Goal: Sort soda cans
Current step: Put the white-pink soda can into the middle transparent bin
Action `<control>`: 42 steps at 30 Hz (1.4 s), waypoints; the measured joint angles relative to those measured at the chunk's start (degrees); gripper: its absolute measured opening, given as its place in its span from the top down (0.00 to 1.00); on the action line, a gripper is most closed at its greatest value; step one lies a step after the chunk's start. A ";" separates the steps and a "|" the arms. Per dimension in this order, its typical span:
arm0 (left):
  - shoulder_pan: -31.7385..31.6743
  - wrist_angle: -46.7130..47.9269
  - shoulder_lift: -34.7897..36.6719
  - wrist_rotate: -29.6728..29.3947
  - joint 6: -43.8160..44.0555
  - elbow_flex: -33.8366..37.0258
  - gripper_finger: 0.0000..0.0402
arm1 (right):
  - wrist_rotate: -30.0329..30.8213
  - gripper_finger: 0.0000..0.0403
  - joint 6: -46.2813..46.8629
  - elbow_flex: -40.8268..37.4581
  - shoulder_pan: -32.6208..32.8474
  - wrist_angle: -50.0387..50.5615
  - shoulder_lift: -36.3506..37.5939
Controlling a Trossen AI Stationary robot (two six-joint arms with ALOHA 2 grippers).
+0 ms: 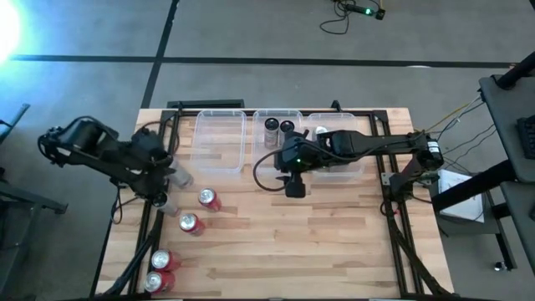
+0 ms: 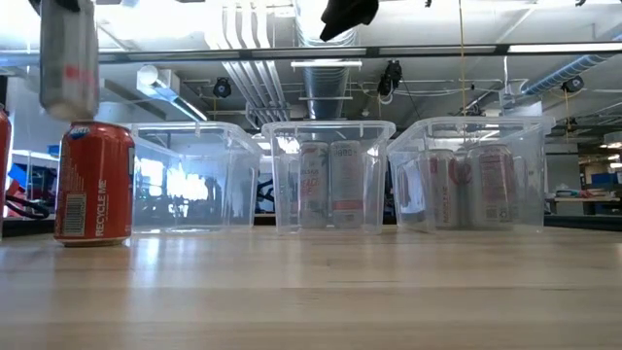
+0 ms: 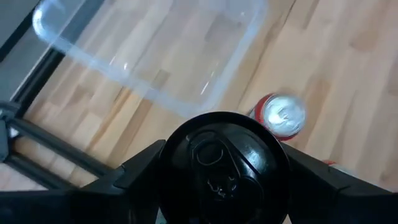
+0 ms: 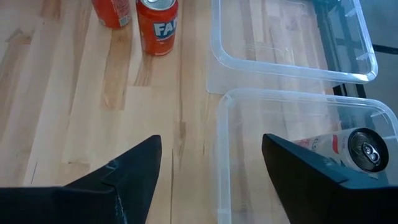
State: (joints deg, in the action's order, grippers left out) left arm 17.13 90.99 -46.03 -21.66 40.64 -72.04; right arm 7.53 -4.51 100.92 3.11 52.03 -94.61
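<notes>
The left gripper [image 3: 221, 186] is clamping a black-topped cylindrical can [image 3: 219, 163] between its dark fingers, lifted off the butcher-block table [image 1: 334, 242] near the left clear plastic bin [image 1: 220, 140]. Four red cans [image 1: 191, 223] are standing on the table's left side. The right gripper [image 4: 211, 168], fingers spread and empty, is hovering at the middle bin [image 1: 276, 125], which is holding two cans. The right bin's contents are blurring through its walls.
</notes>
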 joint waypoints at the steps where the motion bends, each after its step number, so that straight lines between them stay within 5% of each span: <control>1: 0.00 -0.12 -0.07 0.10 -0.55 -1.39 0.40 | 0.00 0.33 0.02 0.00 0.00 0.06 0.00; 7: 0.02 -2.23 -1.08 1.12 -5.15 -8.58 0.40 | -0.01 0.37 2.63 -0.02 0.02 3.31 0.00; 14: 0.00 -24.57 -1.87 -2.02 -20.89 -7.90 0.40 | 0.00 0.40 4.45 -1.63 0.42 4.90 0.05; 17: -0.93 -32.50 -5.32 -2.64 -27.89 -6.80 0.40 | 0.02 0.41 5.73 -2.80 0.39 4.77 0.07; 24: -9.45 -34.86 -15.77 -2.82 -36.69 -8.85 0.40 | 6.38 0.43 10.73 -4.90 3.09 9.31 1.68; 33: -23.37 -42.65 -25.53 13.97 -47.63 -13.86 0.40 | 10.58 0.43 20.36 -8.26 9.83 12.81 5.20; 42: -30.08 -43.26 -39.26 19.78 -54.02 -20.48 0.40 | 12.46 0.45 27.03 -13.47 12.81 15.09 5.89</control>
State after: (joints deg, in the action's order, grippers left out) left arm -12.95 47.73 -85.28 -1.87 -13.38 -92.52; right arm 19.99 22.52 87.45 15.92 67.12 -88.72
